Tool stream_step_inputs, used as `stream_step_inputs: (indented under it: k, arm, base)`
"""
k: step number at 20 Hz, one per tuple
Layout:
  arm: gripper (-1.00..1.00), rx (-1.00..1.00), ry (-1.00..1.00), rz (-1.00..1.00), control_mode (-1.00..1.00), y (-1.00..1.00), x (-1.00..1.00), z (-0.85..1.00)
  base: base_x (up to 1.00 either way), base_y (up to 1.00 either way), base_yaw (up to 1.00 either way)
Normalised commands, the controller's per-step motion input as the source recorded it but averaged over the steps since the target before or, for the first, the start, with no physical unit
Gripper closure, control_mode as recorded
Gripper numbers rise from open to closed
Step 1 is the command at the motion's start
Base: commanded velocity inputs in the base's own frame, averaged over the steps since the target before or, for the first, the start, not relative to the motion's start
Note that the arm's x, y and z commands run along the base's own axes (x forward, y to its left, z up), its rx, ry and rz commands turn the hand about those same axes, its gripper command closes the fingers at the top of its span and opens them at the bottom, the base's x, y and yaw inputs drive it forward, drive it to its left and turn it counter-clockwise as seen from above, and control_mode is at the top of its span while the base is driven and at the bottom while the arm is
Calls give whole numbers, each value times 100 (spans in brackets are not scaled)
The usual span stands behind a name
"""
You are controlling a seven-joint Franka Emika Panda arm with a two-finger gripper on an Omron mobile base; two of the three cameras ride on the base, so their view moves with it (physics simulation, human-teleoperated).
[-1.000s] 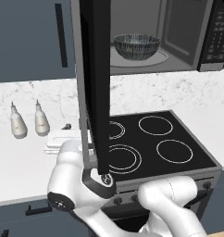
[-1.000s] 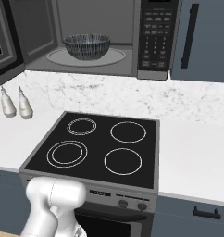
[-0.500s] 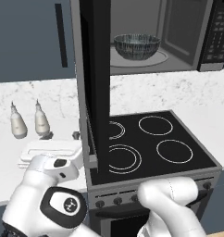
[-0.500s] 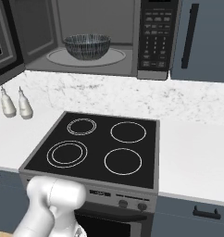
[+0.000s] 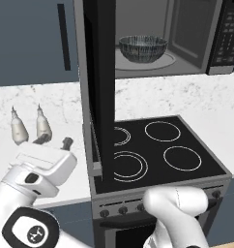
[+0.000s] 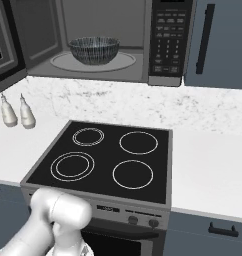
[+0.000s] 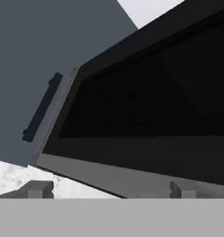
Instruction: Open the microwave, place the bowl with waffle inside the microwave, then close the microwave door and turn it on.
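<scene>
Left base view: the white arm is folded low at the near left, its gripper (image 5: 53,141) pointing away over the white marbled counter (image 5: 51,101), fingers spread apart and holding nothing. Just beyond stand two pale bottles (image 5: 28,127). To the right lies the flat black stovetop (image 6: 108,155) with ring markings. The microwave door (image 5: 102,82) hangs swung out, edge-on. Farther, inside the grey microwave (image 6: 118,45), the ribbed dark bowl (image 6: 94,49) rests on the round turntable.

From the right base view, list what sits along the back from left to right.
Two shakers → bowl on the microwave turntable → keypad panel → cabinet handle.
</scene>
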Motion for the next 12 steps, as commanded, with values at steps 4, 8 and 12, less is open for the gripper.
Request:
stream_step_inputs:
  k: [4, 8, 12]
  arm:
    - [-100, -8, -5, -28, -100, -10, -27, 13]
    - [-100, -4, -3, -23, -100, -49, -26, 1]
    - [-100, -1, -5, -12, -100, -66, -9, 4]
  base:
    - [0, 0, 0]
    - [0, 0, 0]
    - [0, 0, 0]
